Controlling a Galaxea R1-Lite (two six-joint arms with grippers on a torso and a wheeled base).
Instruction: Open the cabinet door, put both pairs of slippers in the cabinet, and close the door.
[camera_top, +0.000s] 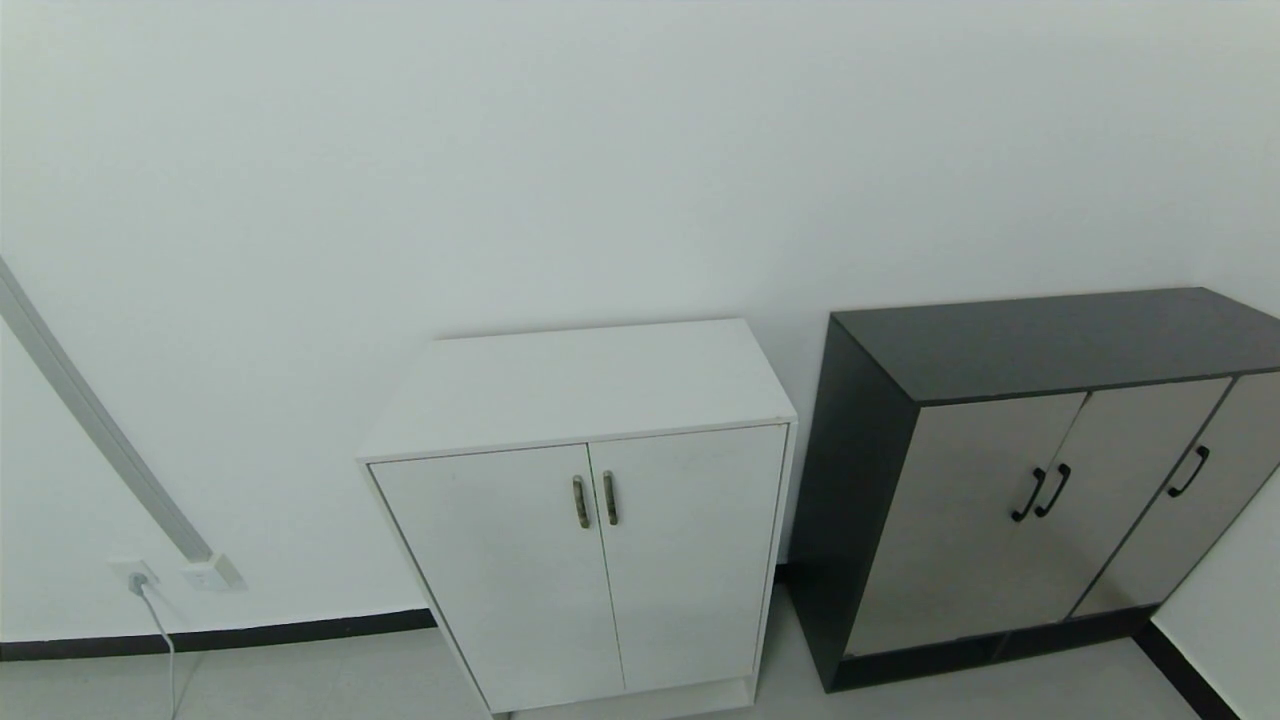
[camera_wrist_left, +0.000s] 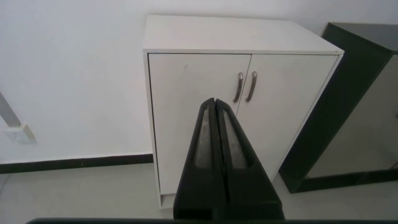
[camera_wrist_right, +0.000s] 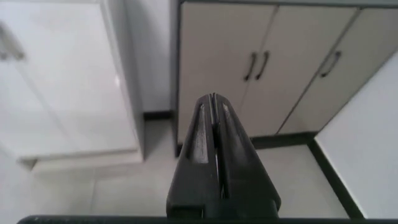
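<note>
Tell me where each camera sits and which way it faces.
Head view: on the robot's head, looking forward and down at the white cabinet and black cabinet.
Left wrist view: on the left wrist, facing the white cabinet's doors; left gripper shut in front.
Right wrist view: on the right wrist, facing the black cabinet; right gripper shut in front.
Shared: all three show both cabinets.

A white wall (camera_top: 500, 150) meets grey floor (camera_top: 300, 685); a black cabinet (camera_top: 1000, 340) stands at four o'clock, a wall socket (camera_top: 133, 574) at eight.
</note>
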